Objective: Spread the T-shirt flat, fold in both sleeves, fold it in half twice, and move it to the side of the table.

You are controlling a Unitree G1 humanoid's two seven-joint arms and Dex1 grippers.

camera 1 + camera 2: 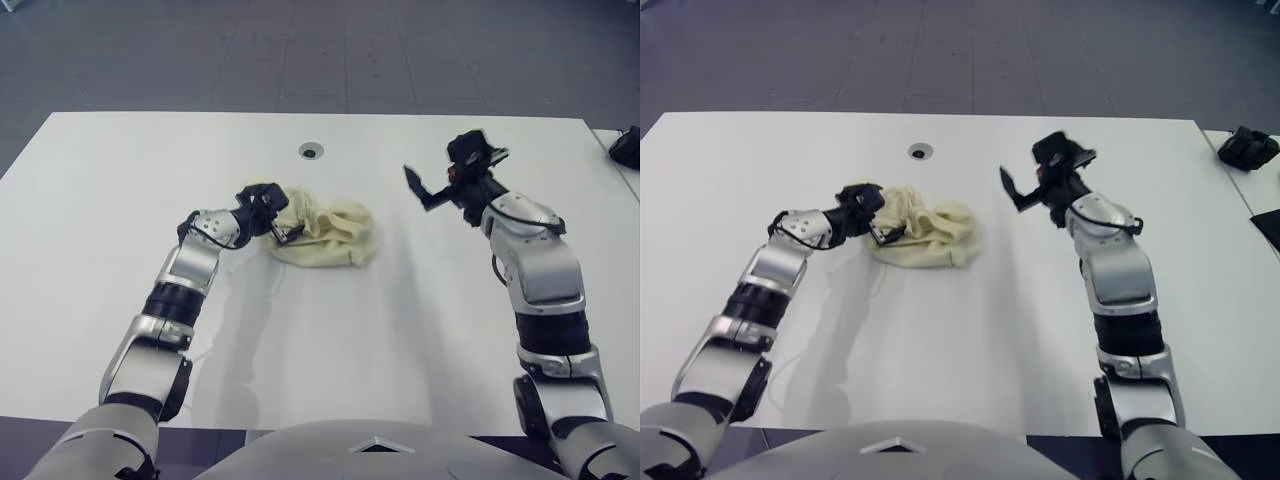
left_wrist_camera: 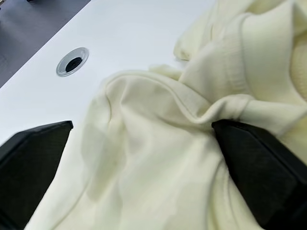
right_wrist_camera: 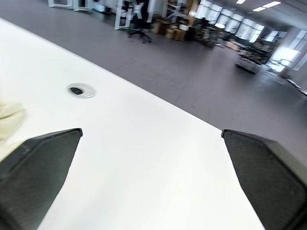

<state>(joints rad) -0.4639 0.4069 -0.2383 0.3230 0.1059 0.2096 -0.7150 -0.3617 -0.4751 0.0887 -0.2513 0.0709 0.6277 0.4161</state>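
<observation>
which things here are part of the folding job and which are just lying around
Job: cream T-shirt, crumpled on the white table; left gripper, open at it; right gripper, open, raised.
Lying about: cable hole in the table; black object beyond its right edge.

We cannot tell sleeves in the bunched T-shirt (image 1: pixel 330 238); the left claw (image 1: pixel 280 222) hides its edge; a dark thing (image 1: pixel 1246 147) is too small to name.

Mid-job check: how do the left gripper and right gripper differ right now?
The left gripper is low at the left edge of the crumpled T-shirt; the right gripper is up above bare table, apart from the shirt. The left gripper's jaws have cloth between them; the right gripper's have nothing. Both sets of jaws stand open.
</observation>
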